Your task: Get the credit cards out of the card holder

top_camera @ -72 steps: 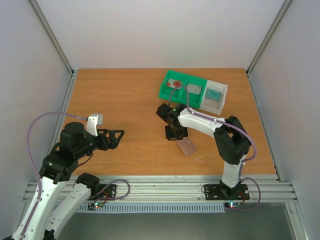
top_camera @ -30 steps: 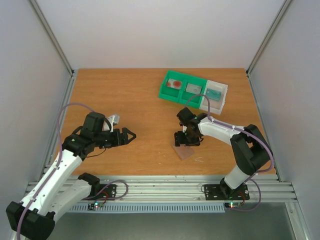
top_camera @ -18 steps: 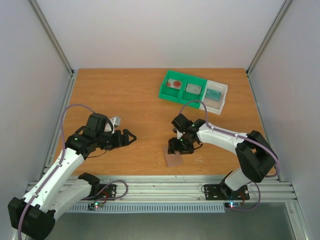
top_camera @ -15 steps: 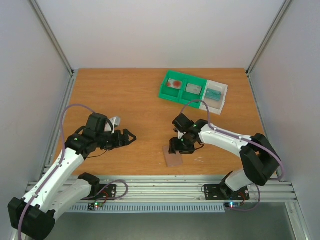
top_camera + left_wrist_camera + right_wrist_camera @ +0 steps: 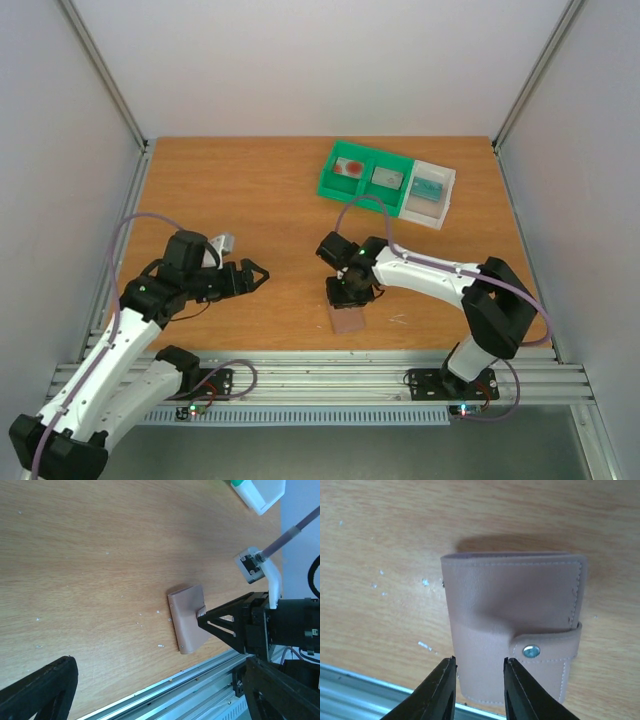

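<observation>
Right wrist view: the pink card holder (image 5: 512, 630) lies snapped shut on the table (image 5: 240, 190), near its front edge. The right gripper (image 5: 479, 667) has its jaws barely apart, holding nothing, maybe nudging it. The left gripper (image 5: 258, 275) hangs wide open. Two cards (image 5: 350, 167) sit in the green tray (image 5: 340, 190).

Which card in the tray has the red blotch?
The whitish card at the left end of the tray. The middle card is grey, and the right-end card is teal.

left arm bent forward; left gripper (image 5: 250, 272) slanting down, jaws spread wide | right arm reaching left; right gripper (image 5: 479, 661) pointing down, jaws narrowly apart
</observation>
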Controlling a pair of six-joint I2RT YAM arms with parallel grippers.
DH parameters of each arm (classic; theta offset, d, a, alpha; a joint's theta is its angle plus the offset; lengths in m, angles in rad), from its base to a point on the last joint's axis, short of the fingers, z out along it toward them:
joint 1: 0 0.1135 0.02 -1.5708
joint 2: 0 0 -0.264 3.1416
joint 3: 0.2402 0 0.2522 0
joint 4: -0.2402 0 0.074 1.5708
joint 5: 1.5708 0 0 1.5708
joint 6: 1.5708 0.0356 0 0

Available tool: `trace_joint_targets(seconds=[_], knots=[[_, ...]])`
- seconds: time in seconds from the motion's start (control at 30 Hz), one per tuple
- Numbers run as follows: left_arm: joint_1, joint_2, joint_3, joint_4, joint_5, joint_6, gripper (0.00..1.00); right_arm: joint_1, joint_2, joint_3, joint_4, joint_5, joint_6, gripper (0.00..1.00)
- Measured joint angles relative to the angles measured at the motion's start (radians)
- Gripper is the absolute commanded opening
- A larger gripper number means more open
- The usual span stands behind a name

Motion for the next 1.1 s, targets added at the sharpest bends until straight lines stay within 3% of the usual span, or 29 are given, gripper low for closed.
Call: trace_joint_targets(seconds=[0.4,0.83,1.1], knots=[[0.000,-0.071,0.000,-0.029,-0.039,0.000,0.92,0.051,0.114,0.068,-0.095,0.175,0.023,0.26],[0.000,-0.056,0.000,-0.029,-0.045,0.000,0.92,0.054,0.150,0.060,-0.077,0.185,0.029,0.31],[0.000,-0.054,0.000,-0.028,-0.045,-0.002,0.92,0.059,0.148,0.054,-0.076,0.205,0.041,0.10]])
